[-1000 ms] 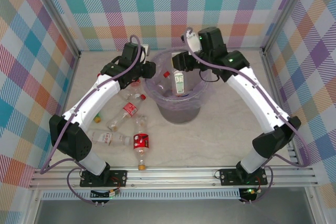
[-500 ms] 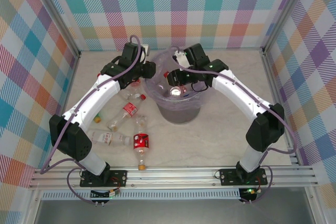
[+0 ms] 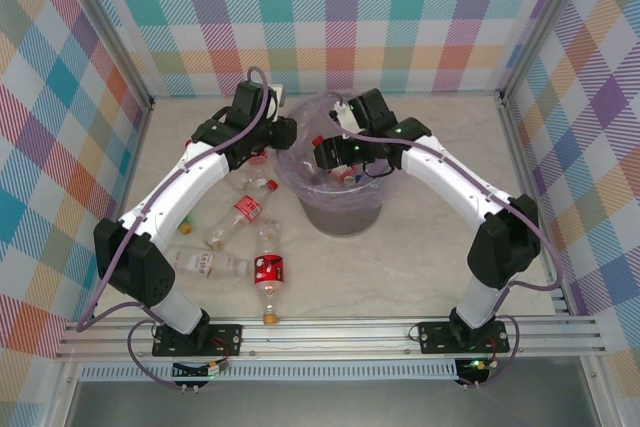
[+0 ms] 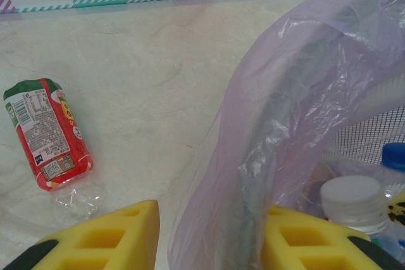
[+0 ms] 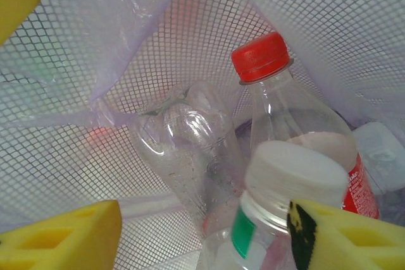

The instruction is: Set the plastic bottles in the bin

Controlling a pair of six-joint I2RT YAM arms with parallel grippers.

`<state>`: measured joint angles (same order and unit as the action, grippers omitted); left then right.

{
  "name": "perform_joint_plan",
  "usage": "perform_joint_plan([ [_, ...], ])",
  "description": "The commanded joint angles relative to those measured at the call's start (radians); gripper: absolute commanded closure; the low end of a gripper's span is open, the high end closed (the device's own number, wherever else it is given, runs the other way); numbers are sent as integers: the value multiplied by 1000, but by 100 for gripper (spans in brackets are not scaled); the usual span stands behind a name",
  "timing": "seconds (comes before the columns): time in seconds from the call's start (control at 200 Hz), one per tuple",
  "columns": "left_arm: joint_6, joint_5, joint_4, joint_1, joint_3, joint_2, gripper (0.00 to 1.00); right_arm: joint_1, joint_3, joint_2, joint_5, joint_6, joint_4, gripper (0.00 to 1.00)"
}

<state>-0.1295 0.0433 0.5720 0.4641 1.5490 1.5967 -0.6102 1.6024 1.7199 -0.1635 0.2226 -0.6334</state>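
Note:
The bin (image 3: 340,215) stands mid-table, a grey mesh bucket lined with a lavender bag. My right gripper (image 3: 335,155) reaches down inside it, open (image 5: 202,232). A white-capped, green-labelled bottle (image 5: 294,175) lies loose beside its right finger. With it in the bin are a red-capped bottle (image 5: 262,58) and a crumpled clear one (image 5: 190,143). My left gripper (image 3: 283,135) is open and straddles the bin's left rim (image 4: 285,131), one finger on each side (image 4: 209,238). Several bottles lie on the table to the left, among them a red-labelled one (image 3: 268,272) and another (image 3: 245,212).
A crushed red-labelled bottle (image 4: 47,134) lies on the table outside the rim, near the back wall. A clear bottle (image 3: 205,264) rests beside my left arm. The right side of the table holds my right arm.
My right gripper has dropped from above the bin into it and let go of the white-capped bottle. The left arm has not moved.

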Motion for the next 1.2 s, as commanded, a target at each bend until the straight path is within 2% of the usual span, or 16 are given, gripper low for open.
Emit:
perform_joint_plan([
  [0.0, 35, 12, 111, 2, -28, 32, 61, -3, 24, -43, 23, 0, -8, 25],
  [0.275, 34, -3, 111, 2, -27, 31, 61, -4, 50, -154, 72, -7, -51, 14],
  [0.455, 34, -27, 114, 4, -20, 29, 60, 10, 54, -289, 140, 8, -79, 8],
  [0.625, 28, -73, 115, 6, -17, 19, 57, 63, 18, -438, 214, 93, -140, 0],
  [0.7, 25, -82, 111, 7, -17, 10, 55, 114, -37, -526, 220, 139, -147, 1],
  [0.805, 25, -103, 105, 7, -16, 0, 47, 213, -135, -643, 174, 211, -138, 1],
  [0.915, 21, -129, 94, 7, -14, -5, 39, 295, -252, -724, 67, 272, -95, 1],
  [1.075, 15, -175, 119, 7, 20, 12, 20, 309, -339, -742, -82, 324, -67, 1],
  [1.195, 7, -177, 110, 7, 47, -1, 4, 321, -438, -814, -102, 386, 23, 1],
])
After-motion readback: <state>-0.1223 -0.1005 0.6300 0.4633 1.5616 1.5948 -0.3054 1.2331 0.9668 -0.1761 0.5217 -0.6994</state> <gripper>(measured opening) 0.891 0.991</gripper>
